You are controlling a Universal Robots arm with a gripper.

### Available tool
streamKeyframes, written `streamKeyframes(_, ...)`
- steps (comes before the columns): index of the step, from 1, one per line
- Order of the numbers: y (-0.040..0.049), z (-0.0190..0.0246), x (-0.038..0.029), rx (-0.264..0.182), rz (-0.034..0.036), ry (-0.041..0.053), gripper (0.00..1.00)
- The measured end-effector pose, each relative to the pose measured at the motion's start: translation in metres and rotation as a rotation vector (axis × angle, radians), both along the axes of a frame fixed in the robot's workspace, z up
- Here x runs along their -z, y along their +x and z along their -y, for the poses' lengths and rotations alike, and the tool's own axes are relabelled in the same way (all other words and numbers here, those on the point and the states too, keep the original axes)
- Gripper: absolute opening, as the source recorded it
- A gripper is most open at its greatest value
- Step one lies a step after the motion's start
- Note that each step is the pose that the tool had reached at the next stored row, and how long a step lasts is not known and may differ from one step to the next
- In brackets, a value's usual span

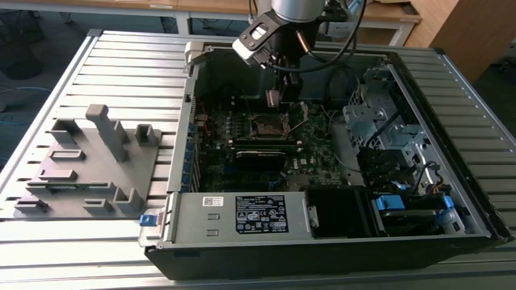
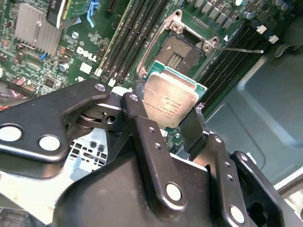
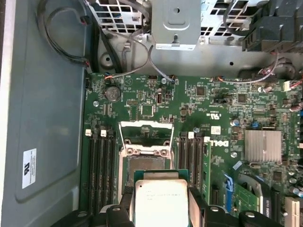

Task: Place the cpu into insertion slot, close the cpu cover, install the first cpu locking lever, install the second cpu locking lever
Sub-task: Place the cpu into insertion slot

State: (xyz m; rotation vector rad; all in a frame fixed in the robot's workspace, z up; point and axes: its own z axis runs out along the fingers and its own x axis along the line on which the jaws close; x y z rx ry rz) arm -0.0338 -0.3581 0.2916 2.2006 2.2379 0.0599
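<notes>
Second wrist view has the gripper [image 2: 165, 108] clamped on the cpu [image 2: 173, 100] just above the open insertion slot [image 2: 178, 53], so it's step one; I'd say seating wants the chip flat and square. First wrist view: the flipped-up cpu cover [image 3: 145, 134] stands at the socket's edge with memory slots [image 3: 101, 165] either side, all mid-frame in the exterior view.
</notes>
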Motion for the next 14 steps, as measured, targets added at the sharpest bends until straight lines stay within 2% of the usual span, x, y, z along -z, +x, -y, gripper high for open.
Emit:
streamKeyframes(3, 0.0, 0.0, 0.0051, -0.001, 0.0, 0.0059, 0.54)
streamKeyframes(9, -0.0008, 0.0, 0.0142, -0.006, 0.0045, 0.007, 0.54)
streamKeyframes(12, -0.0011, 0.0, 0.0147, -0.006, 0.0056, 0.0067, 0.54)
streamKeyframes(14, -0.0015, 0.0, 0.0164, -0.006, 0.0093, 0.0072, 0.54)
